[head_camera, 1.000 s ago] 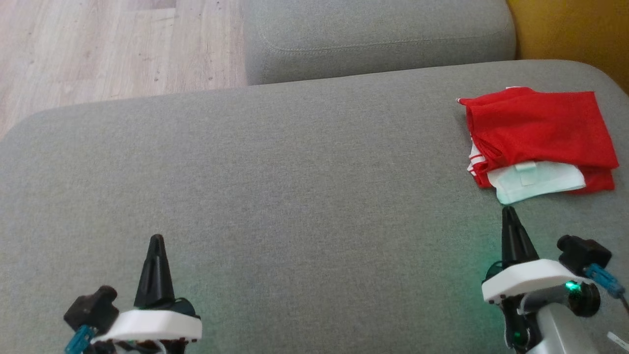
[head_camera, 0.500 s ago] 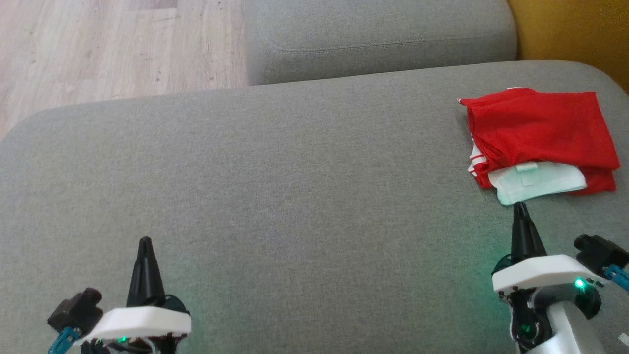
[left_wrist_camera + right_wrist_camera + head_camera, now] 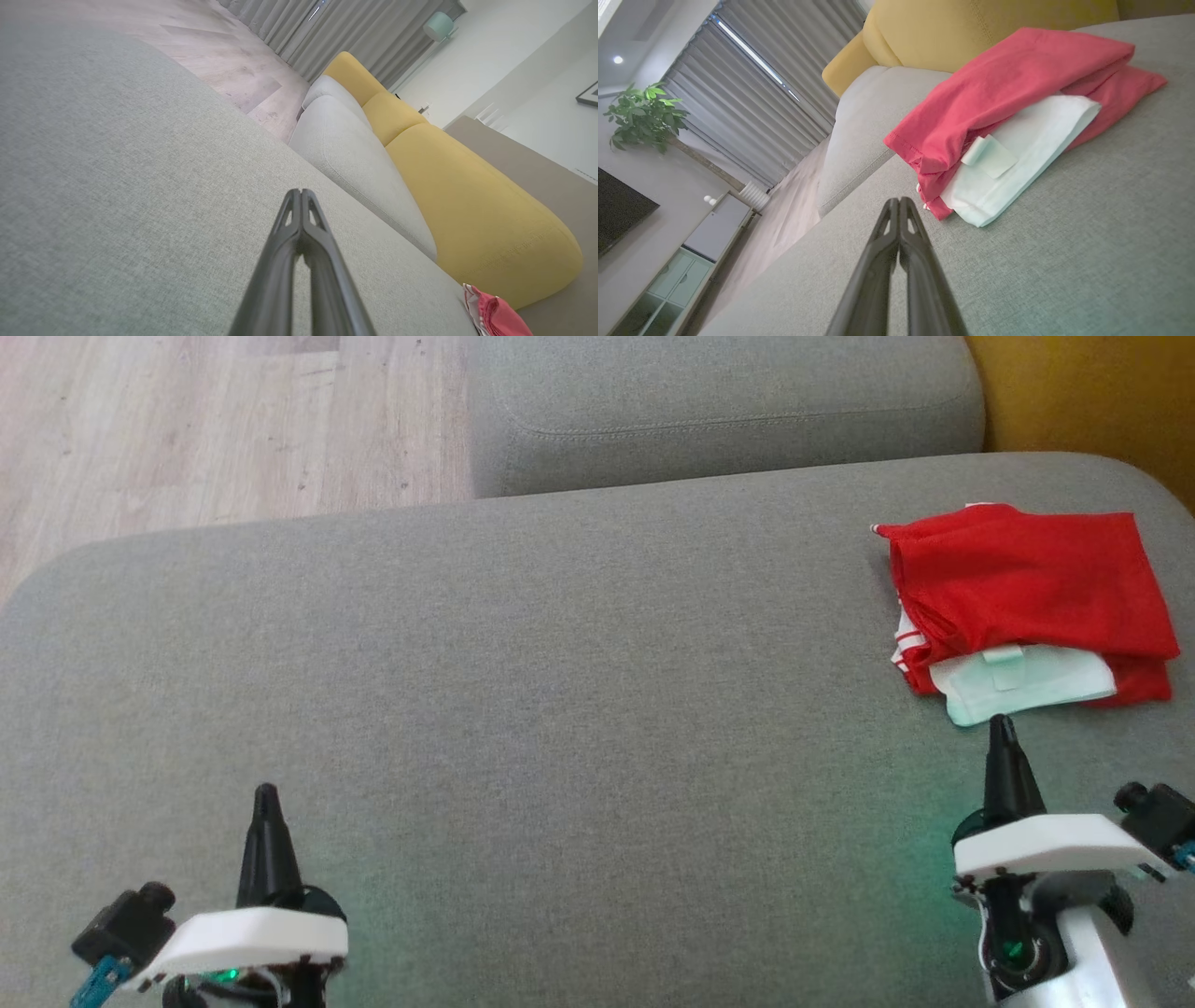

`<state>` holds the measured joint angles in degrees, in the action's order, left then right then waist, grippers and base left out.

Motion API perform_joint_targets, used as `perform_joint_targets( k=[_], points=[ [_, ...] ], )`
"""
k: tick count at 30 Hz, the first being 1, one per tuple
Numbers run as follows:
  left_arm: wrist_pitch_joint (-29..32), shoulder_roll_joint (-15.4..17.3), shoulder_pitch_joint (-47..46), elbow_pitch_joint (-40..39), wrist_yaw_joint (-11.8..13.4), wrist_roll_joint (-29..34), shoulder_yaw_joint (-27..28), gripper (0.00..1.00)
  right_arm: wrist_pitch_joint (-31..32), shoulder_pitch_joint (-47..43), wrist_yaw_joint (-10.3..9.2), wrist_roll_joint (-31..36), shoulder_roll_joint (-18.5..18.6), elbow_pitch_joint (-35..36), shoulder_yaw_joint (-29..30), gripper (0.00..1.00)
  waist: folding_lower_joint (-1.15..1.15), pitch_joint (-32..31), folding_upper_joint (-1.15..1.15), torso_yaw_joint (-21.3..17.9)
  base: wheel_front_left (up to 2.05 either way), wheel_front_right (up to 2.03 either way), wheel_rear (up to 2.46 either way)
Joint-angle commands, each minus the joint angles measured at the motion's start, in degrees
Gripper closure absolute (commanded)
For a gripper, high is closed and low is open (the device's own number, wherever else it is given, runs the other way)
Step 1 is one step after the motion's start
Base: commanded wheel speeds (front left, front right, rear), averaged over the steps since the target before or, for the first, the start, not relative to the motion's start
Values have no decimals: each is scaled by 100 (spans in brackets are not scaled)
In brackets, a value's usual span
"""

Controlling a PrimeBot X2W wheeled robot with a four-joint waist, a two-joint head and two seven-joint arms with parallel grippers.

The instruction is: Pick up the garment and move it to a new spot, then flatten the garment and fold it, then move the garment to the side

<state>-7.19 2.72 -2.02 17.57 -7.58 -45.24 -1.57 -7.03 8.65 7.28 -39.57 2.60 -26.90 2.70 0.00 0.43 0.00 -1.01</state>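
— Judging by the red garment (image 3: 1027, 579) folded at the sofa's (image 3: 560, 663) far right, what is needed?
— Both closed and empty, left hand (image 3: 266, 795) and right hand (image 3: 1002, 723) are best kept off the fold.

No text, brand, number or sign can be read anywhere. The garment (image 3: 1008, 88) has a small pale tag (image 3: 990, 156) on its white part, but the tag's face looks blank in the right wrist view and is too small to read in the head view.
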Motion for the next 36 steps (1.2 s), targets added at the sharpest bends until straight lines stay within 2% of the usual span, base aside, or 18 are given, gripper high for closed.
perform_joint_targets(
  k=[1, 36],
  points=[
    [34, 7, -264, -208, 3, -156, 157, 100, 53, 120, 8, -193, 23, 244, 1, 100, 0, 0, 0, 2, 0, 0, 0],
    [626, 11, -332, -271, 6, -2168, 447, 100, 629, -43, 14, -2440, 25, 707, 170, 100, 0, -11, 0, 46, 0, 0, 0]
  ],
)
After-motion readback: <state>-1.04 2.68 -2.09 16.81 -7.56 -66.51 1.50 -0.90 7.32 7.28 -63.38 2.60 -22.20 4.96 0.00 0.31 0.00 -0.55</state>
